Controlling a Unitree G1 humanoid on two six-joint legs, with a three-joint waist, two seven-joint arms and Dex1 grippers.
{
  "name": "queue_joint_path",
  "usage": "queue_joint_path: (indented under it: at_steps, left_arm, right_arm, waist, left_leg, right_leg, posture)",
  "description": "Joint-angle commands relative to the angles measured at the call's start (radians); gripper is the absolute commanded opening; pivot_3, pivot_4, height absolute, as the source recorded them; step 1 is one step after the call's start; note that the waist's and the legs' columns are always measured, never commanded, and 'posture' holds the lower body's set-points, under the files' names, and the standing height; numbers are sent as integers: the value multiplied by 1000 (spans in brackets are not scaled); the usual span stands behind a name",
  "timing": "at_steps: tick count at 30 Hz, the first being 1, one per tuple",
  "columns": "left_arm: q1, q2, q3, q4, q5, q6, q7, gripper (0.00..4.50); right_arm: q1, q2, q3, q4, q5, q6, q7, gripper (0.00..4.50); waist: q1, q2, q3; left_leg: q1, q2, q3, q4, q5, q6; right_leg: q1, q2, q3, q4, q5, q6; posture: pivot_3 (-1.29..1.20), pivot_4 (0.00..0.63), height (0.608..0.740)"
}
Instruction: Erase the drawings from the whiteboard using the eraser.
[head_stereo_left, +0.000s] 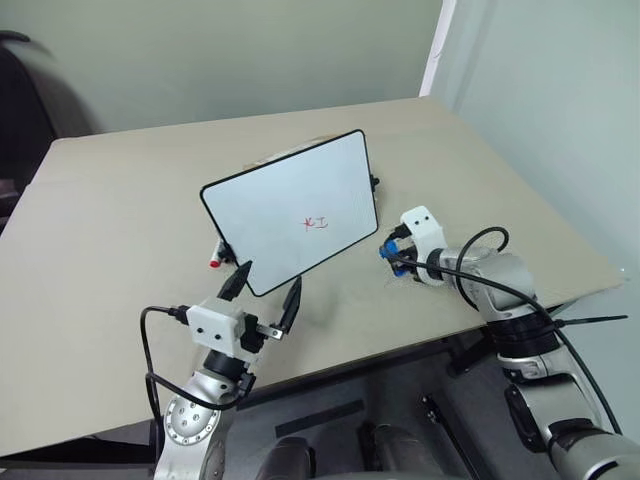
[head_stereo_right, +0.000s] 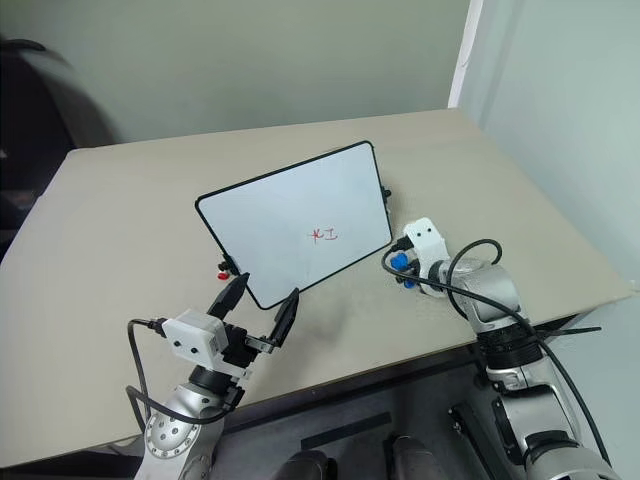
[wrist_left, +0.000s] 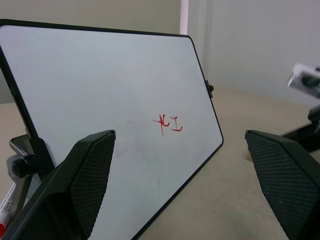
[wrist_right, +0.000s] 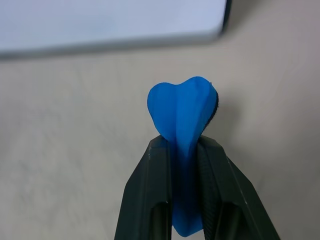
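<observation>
The whiteboard (head_stereo_left: 290, 210) stands tilted on a stand in the middle of the table, with small red drawings (head_stereo_left: 316, 223) right of its centre; the left wrist view shows these drawings (wrist_left: 169, 123) too. My right gripper (head_stereo_left: 388, 250) hovers just right of the board's lower right corner, shut on the blue eraser (wrist_right: 184, 107), which is squeezed between its fingers (wrist_right: 150, 195). In front of the board's lower left edge my left gripper (head_stereo_left: 265, 290) stands open, empty and apart from the board.
A white marker with a red cap (head_stereo_left: 216, 258) lies behind the board's lower left corner, by the stand. The beige table (head_stereo_left: 120, 220) ends close in front of my arms and at the right beyond my right arm.
</observation>
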Motion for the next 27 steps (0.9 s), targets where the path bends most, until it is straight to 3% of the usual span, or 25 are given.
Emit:
queue_joint_path:
  at_steps: [1,11,17,27]
  left_arm:
    - [-5,2,6,-20,-5,-15,-1,4500]
    - [12,-1,-3,-36,0,-19,2,4500]
    - [28,-8,-2,-53,0,-24,13,4500]
    - [48,-23,-1,-75,-1,-33,30,4500]
  right_arm:
    - [-85,60,-11,-59,10,-80,-4,341]
    - [-242,204,24,127,-15,-200,2,341]
    - [-249,229,46,193,-27,-247,19,341]
    - [-223,256,110,327,-70,-296,49,341]
  waist:
    - [-5,0,0]
    - [-1,-2,-1]
    - [1,-3,-2]
    - [-1,-3,-2]
  left_leg:
    - [0,0,0,0,0,0]
    - [0,0,-1,0,0,0]
    - [-2,0,-1,-1,-2,-4]
    - [0,0,0,-1,-3,-4]
  right_leg:
    - [-1,0,0,0,0,0]
    - [-9,0,0,-1,2,-4]
    - [-8,-1,0,0,8,-12]
    - [-8,0,0,0,4,-7]
  posture:
    - [0,150,739]
    - [0,150,739]
    - [0,150,739]
    - [0,150,739]
